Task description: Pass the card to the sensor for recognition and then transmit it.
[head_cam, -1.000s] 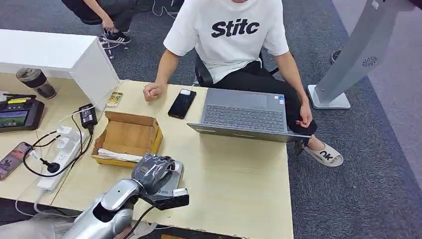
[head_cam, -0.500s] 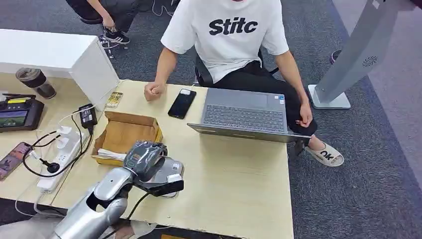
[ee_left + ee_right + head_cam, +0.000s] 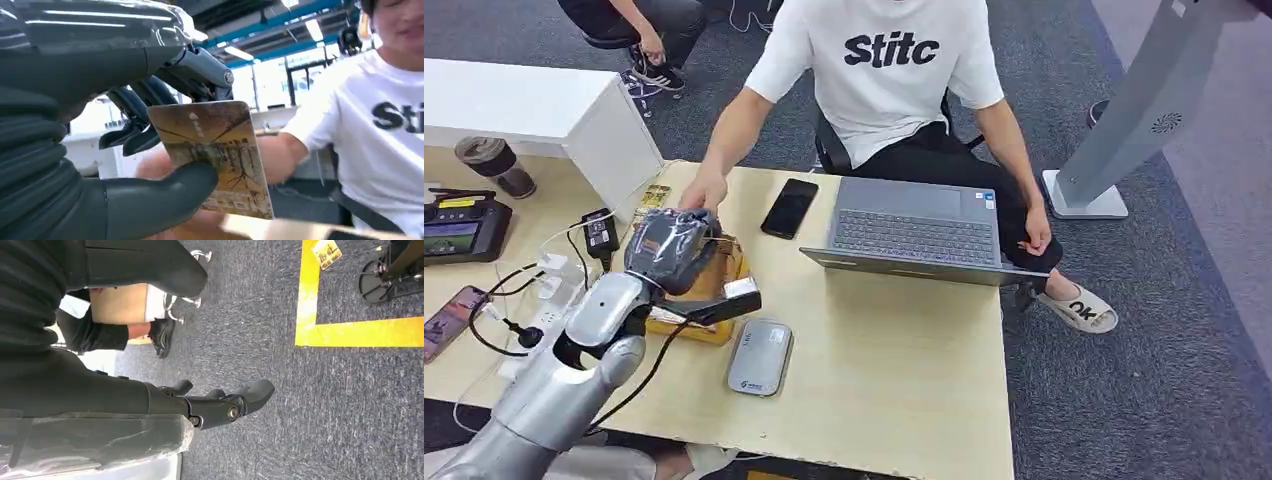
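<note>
Card: one brown printed plastic card (image 3: pixel 215 155), pinched by left hand (image 3: pixel 671 248)
Sensor: one grey flat reader (image 3: pixel 760 357), near table's front edge
Right hand (image 3: pixel 220 402): fingers apart, holding nothing

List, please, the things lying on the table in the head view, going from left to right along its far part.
Controller → power adapter → yellow printed card → black phone → laptop.
</note>
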Available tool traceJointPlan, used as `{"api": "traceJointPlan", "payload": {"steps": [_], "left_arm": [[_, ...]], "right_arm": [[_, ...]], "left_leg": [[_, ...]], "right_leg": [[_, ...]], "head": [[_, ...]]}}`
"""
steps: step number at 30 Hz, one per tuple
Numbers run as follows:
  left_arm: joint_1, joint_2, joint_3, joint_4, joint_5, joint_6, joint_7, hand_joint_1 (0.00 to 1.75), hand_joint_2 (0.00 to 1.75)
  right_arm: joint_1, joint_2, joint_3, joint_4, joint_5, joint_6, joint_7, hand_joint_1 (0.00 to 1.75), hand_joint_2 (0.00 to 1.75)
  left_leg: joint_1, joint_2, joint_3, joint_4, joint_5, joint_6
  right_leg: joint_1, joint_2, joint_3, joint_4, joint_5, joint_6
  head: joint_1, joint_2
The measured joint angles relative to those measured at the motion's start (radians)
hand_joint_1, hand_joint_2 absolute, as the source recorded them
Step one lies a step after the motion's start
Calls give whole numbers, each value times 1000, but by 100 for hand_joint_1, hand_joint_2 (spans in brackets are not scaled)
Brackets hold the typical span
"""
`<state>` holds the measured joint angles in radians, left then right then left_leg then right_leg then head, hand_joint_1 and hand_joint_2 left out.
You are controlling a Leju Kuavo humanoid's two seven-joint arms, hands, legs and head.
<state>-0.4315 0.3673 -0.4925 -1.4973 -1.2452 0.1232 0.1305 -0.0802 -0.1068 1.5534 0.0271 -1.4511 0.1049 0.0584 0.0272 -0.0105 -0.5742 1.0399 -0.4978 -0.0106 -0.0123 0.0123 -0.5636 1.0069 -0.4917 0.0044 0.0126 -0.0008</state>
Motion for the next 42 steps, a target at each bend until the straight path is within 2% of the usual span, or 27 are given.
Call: {"api": "traceJointPlan", "payload": {"steps": [4,7,18,19,20,22,23,28,29,32,39,42], "left_arm": [[-36,42,21,0,-94,18,49,175,175],[-60,68,48,3,-102,17,52,175,175],[-88,89,66,7,-124,19,74,175,175],[-91,95,70,7,-127,21,81,136,175],[-95,103,80,8,-127,24,86,0,175],[-102,118,111,10,-111,27,91,0,175],[-104,122,129,10,-103,35,93,0,0],[-108,122,221,9,-37,90,99,0,0],[-108,118,248,8,-20,115,98,0,175],[-107,107,303,2,-4,172,87,0,175],[-45,116,429,-15,55,194,46,0,175],[2,118,469,-39,74,226,12,0,175]], "right_arm": [[0,0,0,0,3,0,7,0,175],[0,0,0,0,3,0,7,0,175],[0,0,0,0,8,0,8,0,175],[-1,0,0,0,15,0,6,0,175],[-1,1,0,0,19,0,0,0,175],[0,4,0,0,19,0,0,0,175],[0,5,0,0,19,0,1,0,175],[-1,11,1,-1,15,0,25,0,175],[0,11,1,-1,15,0,31,0,175],[2,12,1,-1,14,0,36,0,175],[7,13,1,-1,15,0,51,0,175],[7,14,1,-1,14,0,48,0,175]], "left_leg": [[0,1,0,0,0,0],[0,1,0,0,0,0],[0,2,-1,0,-1,0],[0,3,-1,0,-1,0],[0,5,-1,0,-1,0],[0,7,-1,0,-1,0],[0,6,-1,0,-1,0],[1,7,-1,0,-1,0],[0,7,-1,0,-1,0],[0,6,-1,0,-1,0],[0,5,-1,0,-1,0],[0,5,-1,0,-1,0]], "right_leg": [[0,1,0,0,0,0],[0,1,-1,0,0,0],[0,2,-1,0,0,0],[0,4,-1,0,0,0],[0,5,-2,0,0,0],[0,7,-3,0,0,0],[0,7,-4,0,0,0],[0,7,-4,1,0,0],[0,7,-4,1,0,0],[0,6,-3,1,0,0],[0,5,-2,1,0,0],[0,5,-2,1,0,0]], "head": [[0,0],[0,0],[0,0],[0,0],[0,0],[-1,0],[-1,0],[0,0],[0,0],[0,0],[0,0],[0,0]]}}
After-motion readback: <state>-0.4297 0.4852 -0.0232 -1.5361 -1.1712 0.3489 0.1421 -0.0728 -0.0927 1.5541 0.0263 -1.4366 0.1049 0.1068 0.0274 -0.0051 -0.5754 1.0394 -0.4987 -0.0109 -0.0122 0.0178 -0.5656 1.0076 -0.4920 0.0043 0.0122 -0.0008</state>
